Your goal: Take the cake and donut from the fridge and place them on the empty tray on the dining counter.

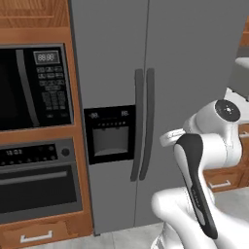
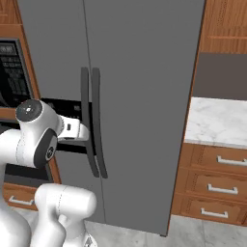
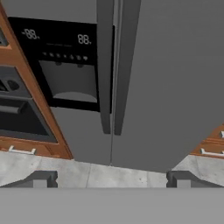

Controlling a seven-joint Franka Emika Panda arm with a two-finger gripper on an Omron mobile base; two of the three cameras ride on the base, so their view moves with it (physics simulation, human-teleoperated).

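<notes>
The fridge [image 3: 144, 87] stands shut dead ahead, its upright right handle [image 3: 124, 65] just above and between the gripper's [image 3: 112, 179] wide-apart, empty fingers; cake and donut presumably inside.

Wood cabinetry [image 1: 44, 19] houses a black microwave [image 1: 29, 87] above a dark oven [image 1: 39, 187]. A marble-topped counter [image 2: 217, 120] sits over wooden drawers [image 2: 217, 181]. Pale grey floor [image 3: 87, 173].
</notes>
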